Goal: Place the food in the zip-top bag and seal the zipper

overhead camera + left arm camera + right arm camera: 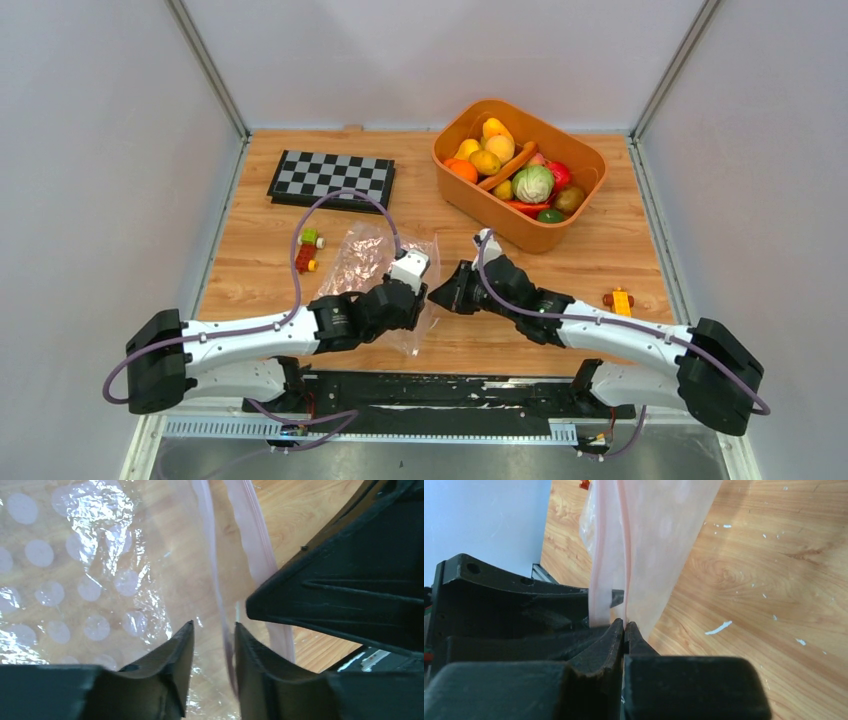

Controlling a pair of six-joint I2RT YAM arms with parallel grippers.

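Extending inward from their bases at the near edge, both arms met low over the middle of the wooden worktop in the overhead view. Their forearms were stretched nearly flat and their wrists turned toward each other. The left pincer and right pincer sat tip to tip at the right-hand edge of the clear, crinkly plastic zip-top bag, which lay left of centre. Bare wood lay between the arms and the orange plastic tub at the far right, where the glossy toy food was heaped. A black-and-white checkerboard lay at the far left. Small coloured block toys sat just beside the bag's left edge.

From the left wrist, the left pincer stood partly open, its fingers straddling the thin whitish zipper without visibly pressing it. The right pincer crowded in close on the right.

From the right wrist, the right pincer was clamped on the bag's mouth edge, with the film running away ahead of its tips. The left pincer sat just beside it on the left, and open wood lay to the right.
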